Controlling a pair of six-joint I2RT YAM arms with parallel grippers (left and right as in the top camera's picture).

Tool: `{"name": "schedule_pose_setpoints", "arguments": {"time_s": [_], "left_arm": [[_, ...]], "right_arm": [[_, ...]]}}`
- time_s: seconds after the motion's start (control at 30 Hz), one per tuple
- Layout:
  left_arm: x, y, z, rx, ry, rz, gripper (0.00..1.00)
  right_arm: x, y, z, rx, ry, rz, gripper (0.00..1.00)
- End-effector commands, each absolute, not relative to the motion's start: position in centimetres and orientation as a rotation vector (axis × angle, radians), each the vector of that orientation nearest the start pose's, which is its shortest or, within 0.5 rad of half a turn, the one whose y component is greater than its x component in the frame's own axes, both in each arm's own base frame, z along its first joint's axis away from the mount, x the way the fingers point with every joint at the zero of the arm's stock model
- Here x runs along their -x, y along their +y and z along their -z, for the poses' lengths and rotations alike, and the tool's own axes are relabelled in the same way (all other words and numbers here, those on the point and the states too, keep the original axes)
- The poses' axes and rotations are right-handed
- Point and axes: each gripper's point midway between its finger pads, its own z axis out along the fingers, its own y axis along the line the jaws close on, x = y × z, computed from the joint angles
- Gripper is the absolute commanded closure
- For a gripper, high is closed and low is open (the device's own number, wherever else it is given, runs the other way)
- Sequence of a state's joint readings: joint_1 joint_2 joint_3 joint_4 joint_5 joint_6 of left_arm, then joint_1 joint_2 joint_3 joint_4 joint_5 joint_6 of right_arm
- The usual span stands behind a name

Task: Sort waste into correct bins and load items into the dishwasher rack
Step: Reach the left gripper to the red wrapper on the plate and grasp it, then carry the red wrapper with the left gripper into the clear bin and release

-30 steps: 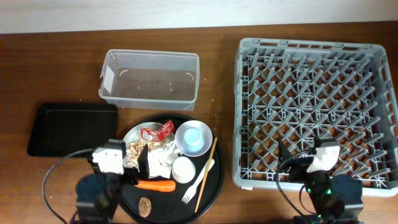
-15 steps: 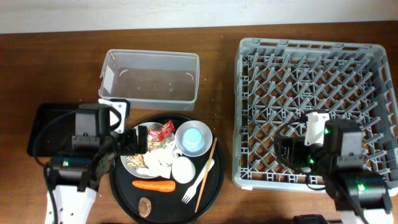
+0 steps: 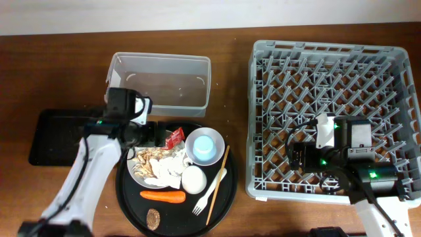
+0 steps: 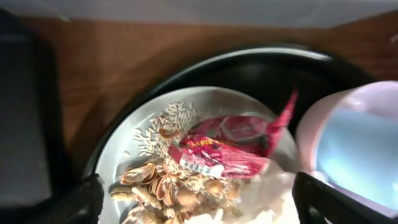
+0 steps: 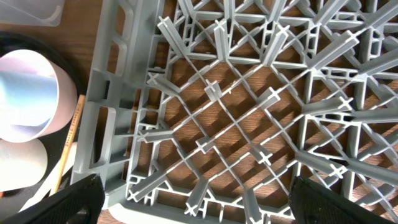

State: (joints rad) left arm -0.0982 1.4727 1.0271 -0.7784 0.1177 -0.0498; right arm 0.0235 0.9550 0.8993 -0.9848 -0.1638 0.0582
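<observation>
One red wrapper (image 4: 227, 146), seemingly beside left gripper (image 4: 199, 204)

Left to right: shallow black rectangular tray (image 3: 62, 135), large round black tray (image 3: 135, 207), large square grey plastic rack (image 3: 332, 49); clear plastic rectangular tub (image 3: 158, 82) behind the round tray.

Two bins, a clear tub (image 3: 159, 82) and a black tray (image 3: 66, 135); one rack (image 3: 335, 112); one plate (image 4: 121, 146); one bowl (image 4: 314, 124); one fork (image 3: 209, 189); one carrot (image 3: 163, 195).
</observation>
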Motion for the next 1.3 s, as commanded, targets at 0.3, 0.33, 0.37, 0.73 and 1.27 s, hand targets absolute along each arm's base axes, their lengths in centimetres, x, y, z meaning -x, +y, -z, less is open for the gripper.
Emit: {"name": "schedule_pose_setpoints", "arguments": {"time_s": [0.3,0.33,0.37,0.73,1.27], "left_arm": [[-33.1,-6.5,-5.5,-0.098,2.871,0.304,0.34],[-33.0,-6.5,-5.2,-0.097,2.883,0.304,0.34],[-32.8,-6.5,-4.9,-0.096,2.894,0.303,0.34],[-32.5,-6.5,-4.0,-0.091,2.931,0.305,0.99],[-37.2,-7.0,-20.1,-0.141,2.398,0.306,1.00]], "right_arm": [[-24.1,3.7,-17.3,0.016,2.589,-0.260,0.02],[-24.1,3.7,-17.3,0.016,2.590,-0.260,0.02],[-24.1,3.7,-17.3,0.016,2.589,-0.260,0.02],[-24.1,3.6,-17.3,0.014,2.590,-0.252,0.02],[-24.2,3.3,-17.2,0.007,2.591,-0.227,0.02]]}}
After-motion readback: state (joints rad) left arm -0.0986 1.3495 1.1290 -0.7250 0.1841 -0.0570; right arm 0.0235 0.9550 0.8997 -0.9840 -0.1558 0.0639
